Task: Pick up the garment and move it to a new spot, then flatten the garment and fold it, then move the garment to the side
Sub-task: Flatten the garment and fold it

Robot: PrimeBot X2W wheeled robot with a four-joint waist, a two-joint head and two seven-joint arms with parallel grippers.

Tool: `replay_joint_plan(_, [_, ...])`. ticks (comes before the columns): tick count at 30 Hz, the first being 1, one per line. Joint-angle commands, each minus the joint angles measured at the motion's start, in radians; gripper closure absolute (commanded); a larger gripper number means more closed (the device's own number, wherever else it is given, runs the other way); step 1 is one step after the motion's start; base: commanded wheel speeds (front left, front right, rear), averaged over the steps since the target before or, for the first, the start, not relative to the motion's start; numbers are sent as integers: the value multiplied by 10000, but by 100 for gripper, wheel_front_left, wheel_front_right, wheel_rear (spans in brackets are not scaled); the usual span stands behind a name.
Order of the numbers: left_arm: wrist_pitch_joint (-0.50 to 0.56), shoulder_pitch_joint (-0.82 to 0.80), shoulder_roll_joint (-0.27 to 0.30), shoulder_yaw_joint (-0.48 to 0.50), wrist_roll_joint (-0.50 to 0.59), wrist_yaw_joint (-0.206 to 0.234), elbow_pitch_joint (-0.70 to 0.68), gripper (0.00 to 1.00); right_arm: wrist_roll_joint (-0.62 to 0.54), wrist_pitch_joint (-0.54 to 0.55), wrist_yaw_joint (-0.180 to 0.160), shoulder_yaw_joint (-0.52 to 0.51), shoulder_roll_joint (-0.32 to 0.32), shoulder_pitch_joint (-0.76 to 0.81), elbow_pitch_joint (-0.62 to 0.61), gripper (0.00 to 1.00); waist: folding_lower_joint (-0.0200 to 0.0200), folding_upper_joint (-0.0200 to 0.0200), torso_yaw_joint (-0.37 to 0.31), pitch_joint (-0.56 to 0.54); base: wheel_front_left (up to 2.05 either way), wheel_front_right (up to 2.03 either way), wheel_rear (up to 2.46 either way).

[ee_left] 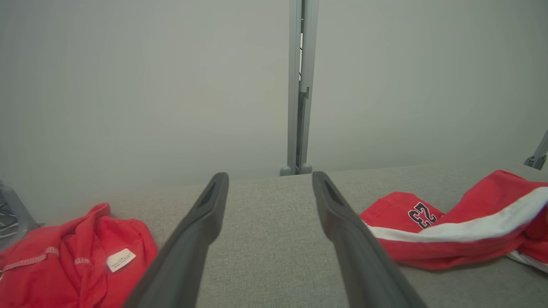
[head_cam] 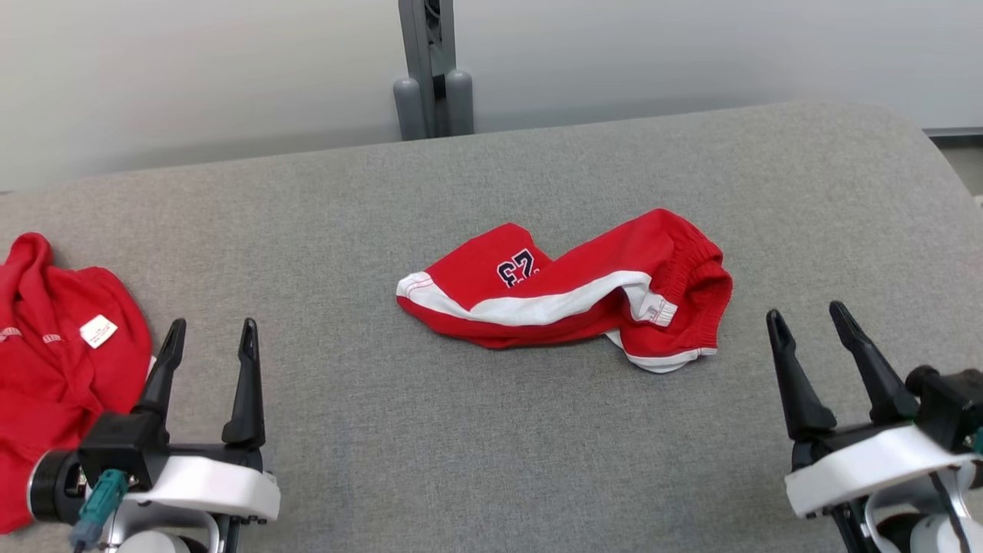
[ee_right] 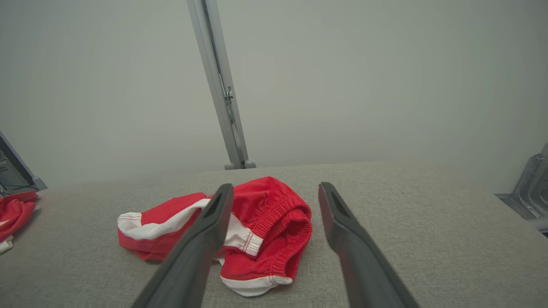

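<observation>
A crumpled pair of red shorts (head_cam: 568,288) with white side stripes and a dark "23" lies in the middle of the grey padded table (head_cam: 491,192). The shorts (ee_left: 449,231) sit to the right of my left fingers, and the shorts (ee_right: 239,231) lie just beyond my right fingertips, waistband bunched toward me. My left gripper (head_cam: 209,338) hovers open at the lower left, well short of the shorts. My right gripper (head_cam: 808,321) stands open at the lower right, a little to the right of the waistband. Neither holds anything.
A second red garment (head_cam: 54,361) with a white label lies bunched at the table's left edge, beside my left gripper, and shows as the red garment (ee_left: 77,261) at the lower left. A grey post (head_cam: 434,69) stands behind the far edge before a pale wall.
</observation>
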Motion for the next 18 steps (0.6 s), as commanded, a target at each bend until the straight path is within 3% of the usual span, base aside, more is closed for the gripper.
replay_joint_plan(1, [14,116,54,3,22,85,-33,0,-101,78,5,-52,3,173,-106,0,0,-1,42,-92,0,0,0])
replay_joint_plan(18, [395,342,125,-200,-34,240,-326,0,-431,496,5,-49,266,918,-658,0,0,-1,106,-339,0,0,0])
